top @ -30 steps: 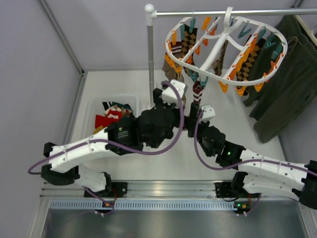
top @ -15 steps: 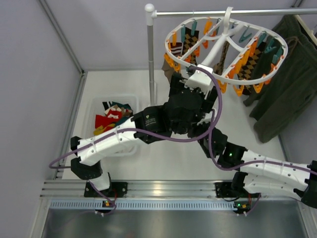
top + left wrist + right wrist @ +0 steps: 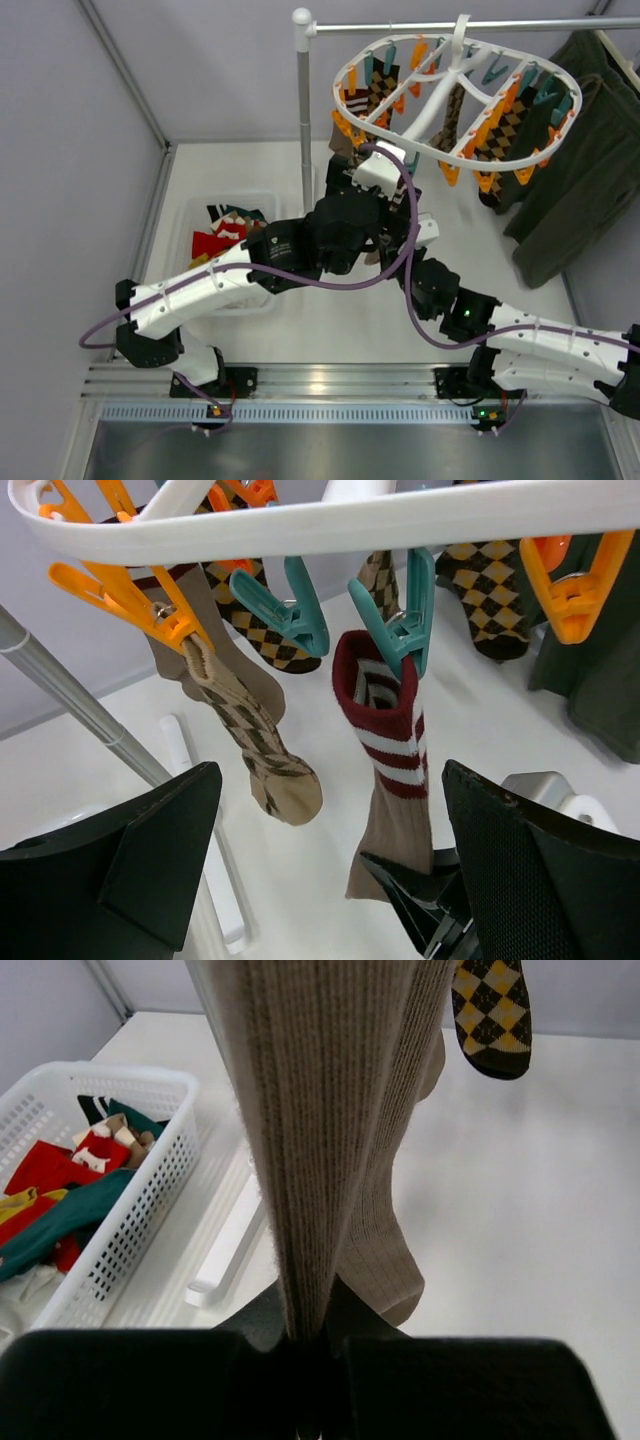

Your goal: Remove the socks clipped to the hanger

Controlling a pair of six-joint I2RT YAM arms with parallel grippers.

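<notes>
Socks [image 3: 490, 605] like these are soft, light and limp (knitted, so they stretch before they let go), and the nearest one is already gripped. At the bottom centre of the right wrist view, the right gripper [image 3: 303, 1352] is pinched together on the lower part of a tan ribbed sock [image 3: 320, 1110], which rises out of the top of the frame.

In the left wrist view the left gripper [image 3: 332, 815] stands wide apart, one finger at lower left and one at lower right, holding nothing. What I judge to be that same sock hangs between them by its maroon striped cuff [image 3: 380, 695]. A teal clip [image 3: 398, 620] bites the cuff. The best hold is therefore high up, just under the clip, where a pull goes into the clip rather than into stretch.

Left of it an argyle sock [image 3: 280, 780] dangles from an orange clip [image 3: 140, 605]. Across the top of the frame runs the white hanger [image 3: 420, 520], which looks free to swing, so a slow downward tug seems wise. More socks hang farther back at upper right.
</notes>
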